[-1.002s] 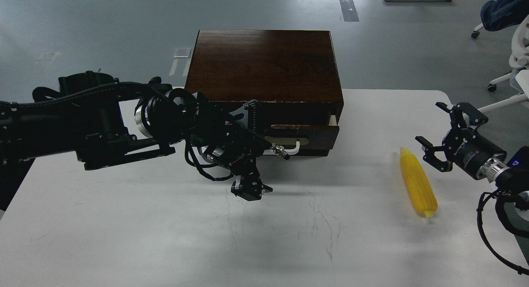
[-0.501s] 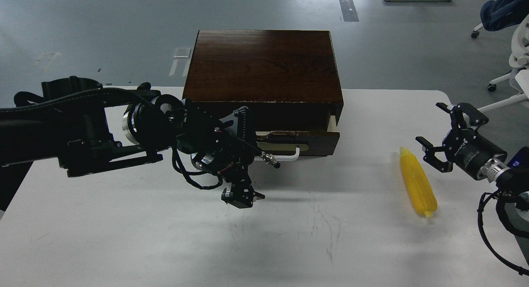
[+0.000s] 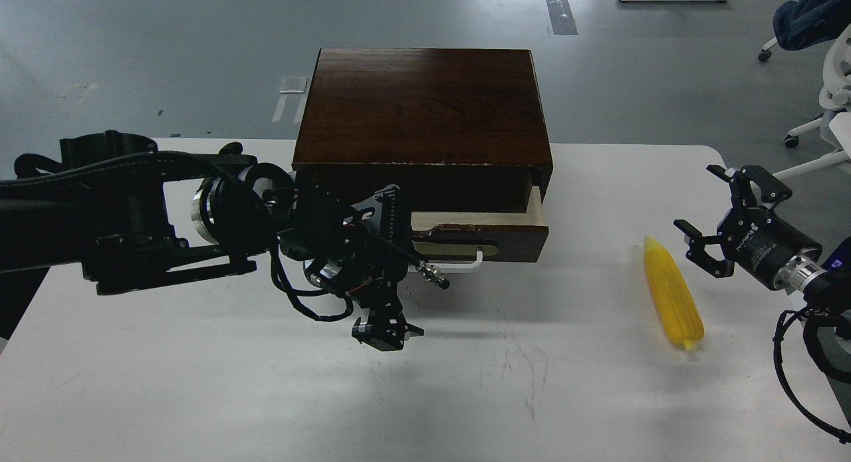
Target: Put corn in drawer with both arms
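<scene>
The dark wooden box (image 3: 425, 106) stands at the table's back middle. Its drawer (image 3: 498, 239) is pulled partly out, showing a pale strip of interior. My left gripper (image 3: 407, 259) covers the left end of the white bar handle (image 3: 462, 266) and is open; its fingers are hard to separate in the dark mass. The yellow corn (image 3: 673, 302) lies on the table to the right, its tip pointing away from me. My right gripper (image 3: 715, 213) is open and empty, hovering just right of the corn's far end and apart from it.
The white table (image 3: 199, 382) carries faint scuff marks in front of the drawer. My left arm spans the table's left half. Office chairs (image 3: 824, 83) stand on the grey floor beyond the right edge.
My left gripper has drawn back toward me and to the left, and the drawer has slid further out with it. The right gripper has drifted slightly right. The corn has not moved.
</scene>
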Robot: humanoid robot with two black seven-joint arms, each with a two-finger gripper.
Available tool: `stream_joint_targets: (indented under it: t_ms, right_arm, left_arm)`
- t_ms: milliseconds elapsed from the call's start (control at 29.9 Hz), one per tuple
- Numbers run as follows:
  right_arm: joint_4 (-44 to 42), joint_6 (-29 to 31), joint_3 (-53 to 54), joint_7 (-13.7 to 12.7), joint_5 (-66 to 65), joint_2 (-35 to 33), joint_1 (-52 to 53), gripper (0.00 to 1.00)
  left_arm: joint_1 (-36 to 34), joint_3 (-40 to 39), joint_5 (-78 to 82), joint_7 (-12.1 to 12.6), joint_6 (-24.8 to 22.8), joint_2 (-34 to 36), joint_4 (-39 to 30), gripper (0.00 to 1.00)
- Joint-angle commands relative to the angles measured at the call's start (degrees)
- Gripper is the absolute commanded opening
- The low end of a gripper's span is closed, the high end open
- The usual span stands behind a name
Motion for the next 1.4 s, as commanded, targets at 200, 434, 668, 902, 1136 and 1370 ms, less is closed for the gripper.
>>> stream_joint_targets:
  t_ms: [200, 434, 668, 902, 1136, 1370]
  right_arm:
    - [-0.11, -0.01, 0.26, 0.0, 0.0, 0.1, -0.09, 1.0]
    - [-0.11, -0.01, 0.26, 0.0, 0.0, 0.1, -0.09, 1.0]
    - [-0.11, 0.08, 0.26, 0.0, 0.0, 0.01, -0.09, 1.0]
    - [-0.11, 0.25, 0.26, 0.0, 0.0, -0.43, -0.18, 1.0]
    - [-0.11, 0.25, 0.26, 0.0, 0.0, -0.43, -0.18, 1.0]
    - [0.07, 0.25, 0.26, 0.0, 0.0, -0.34, -0.18, 1.0]
  left_arm:
    - [-2.42, -0.14, 0.04, -0.03, 0.1, -0.81, 2.6, 0.98]
    - [-4.01, -0.14, 0.04, -0.03, 0.1, -0.99, 2.87, 0.98]
    - [-4.62, -0.75, 0.04, -0.03, 0.1, -0.38, 1.29, 0.98]
    - [-7.17, -5.58, -5.94, -0.03, 0.1, 4.72, -5.39, 0.98]
    - [-6.21, -16.04, -39.14, -0.03, 0.1, 9.91, -3.2, 0.98]
    - [-1.74, -16.57, -87.01, -0.03, 0.1, 16.66, 3.13, 0.98]
